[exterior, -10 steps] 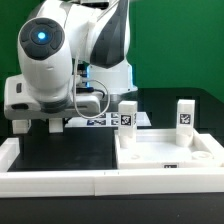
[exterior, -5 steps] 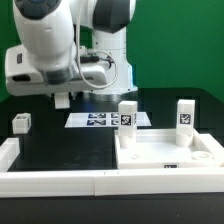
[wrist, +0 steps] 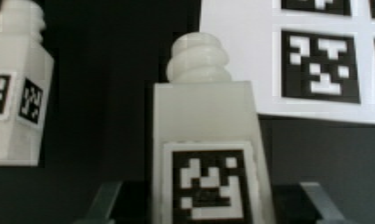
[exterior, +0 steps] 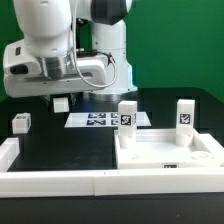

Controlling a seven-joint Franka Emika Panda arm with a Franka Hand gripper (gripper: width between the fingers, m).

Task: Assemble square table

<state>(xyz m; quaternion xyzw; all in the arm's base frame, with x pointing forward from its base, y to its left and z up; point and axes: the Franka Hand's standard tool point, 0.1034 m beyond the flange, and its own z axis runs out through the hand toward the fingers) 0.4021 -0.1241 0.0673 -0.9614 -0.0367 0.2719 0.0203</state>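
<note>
Claw [wrist: 205, 205] status: pinching the third leg block [wrist: 205, 120] between both fingers, threaded end pointing away from the wrist. In the exterior view this block hangs clear of the table [exterior: 60, 150], near the marker board [exterior: 95, 120].

Progress, as judged from the current layout:
- The square slab [exterior: 165, 158] lies at the exterior view's right, inside the border rail [exterior: 50, 182].
- Two leg blocks stand upright on the slab, one [exterior: 128, 115] at each rear corner [exterior: 185, 114]. Whether they are fully screwed home cannot be told.
- The fourth leg block [exterior: 20, 123] rests loose on the table at the exterior view's left, well apart from the slab.
- Remaining: fit the gripped block, then the loose one.

Change since the earlier frames: one second ago the arm crouched low over the exterior view's left. It has since risen, with the block lifted off the table. The slab and both standing blocks have not moved.
</note>
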